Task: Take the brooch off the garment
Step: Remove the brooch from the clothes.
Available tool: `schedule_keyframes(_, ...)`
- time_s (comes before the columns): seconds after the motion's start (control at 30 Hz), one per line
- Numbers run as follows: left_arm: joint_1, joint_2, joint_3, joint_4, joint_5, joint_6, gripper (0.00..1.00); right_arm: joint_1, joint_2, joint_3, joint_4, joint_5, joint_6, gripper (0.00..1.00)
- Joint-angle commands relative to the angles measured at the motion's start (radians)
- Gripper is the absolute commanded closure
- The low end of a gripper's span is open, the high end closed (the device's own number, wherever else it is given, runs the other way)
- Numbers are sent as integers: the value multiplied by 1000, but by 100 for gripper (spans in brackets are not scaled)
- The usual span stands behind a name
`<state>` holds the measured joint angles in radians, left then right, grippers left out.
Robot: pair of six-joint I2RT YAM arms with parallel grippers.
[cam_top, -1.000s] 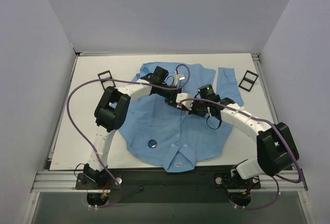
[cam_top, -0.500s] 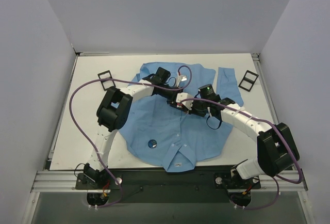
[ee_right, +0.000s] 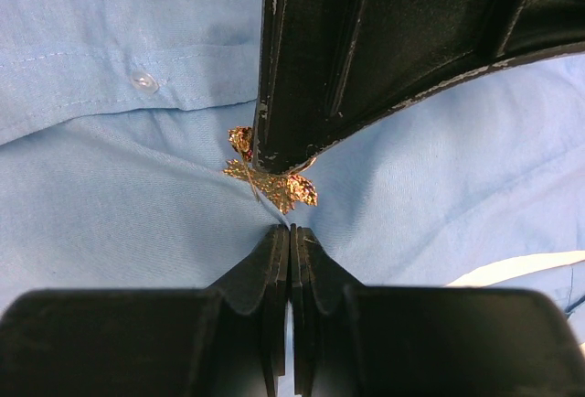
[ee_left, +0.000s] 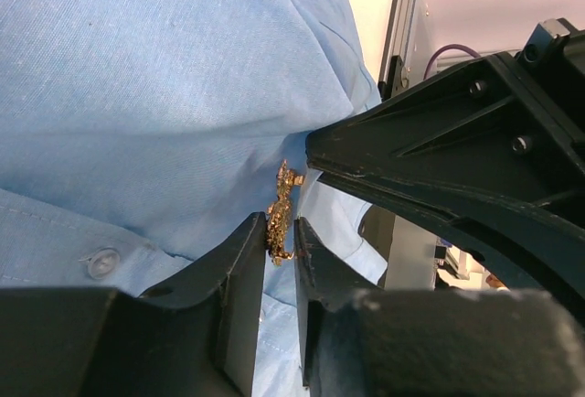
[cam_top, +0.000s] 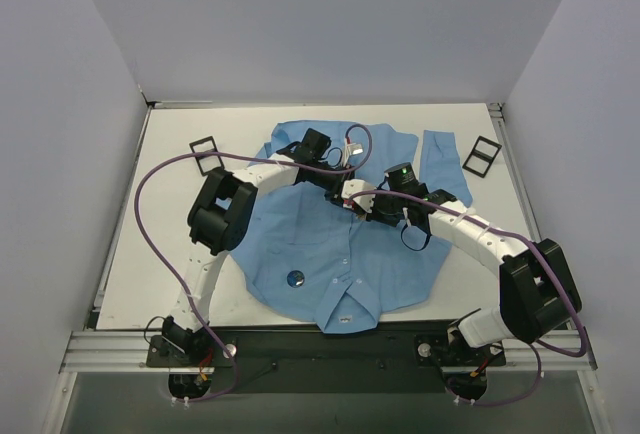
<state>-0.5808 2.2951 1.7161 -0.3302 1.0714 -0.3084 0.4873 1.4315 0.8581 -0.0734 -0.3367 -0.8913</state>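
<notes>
Left wrist view: a gold, glittery, leaf-shaped brooch (ee_left: 284,198), pinned to the light blue garment (ee_left: 137,77), is clamped by the left gripper (ee_left: 280,230). Just beside it, fabric is pinched by the closed right gripper (ee_right: 290,232), whose view of the brooch is partly blocked by a left finger.

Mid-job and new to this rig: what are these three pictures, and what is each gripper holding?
Two robot arms are bolted at the near edge of a white table. The wide picture looks down from above and behind them; each close-up comes from a camera on one wrist. A light blue shirt lies spread on the table, with a dark-blue disc on its near part and a black frame toward each far corner. Both arms meet mid-shirt. In the left wrist view, the left gripper pinches a small gold brooch pinned to the cloth. In the right wrist view, the right gripper is shut just below that brooch, apparently nipping the fabric.
</notes>
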Motion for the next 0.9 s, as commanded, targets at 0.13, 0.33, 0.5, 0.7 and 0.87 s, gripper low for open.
schedule_keyframes(0.13, -1, 13, 46, 48, 39, -17, 82, 7, -39, -10, 14, -2, -8, 100)
schedule_keyframes(0.33, -2, 14, 53, 42, 35, -12, 100, 8, -37, -4, 12, -1, -5, 100)
schedule_keyframes(0.5, -2, -22, 39, 49, 24, 18, 100, -1, -43, 47, -68, -28, 26, 81)
schedule_keyframes(0.7, -1, -124, -22, 120, -1, 74, 100, -102, -85, 188, -293, -318, 66, 66)
schedule_keyframes(0.87, -4, -209, -111, 235, -17, 104, 100, -208, -74, 297, -365, -518, 147, 66)
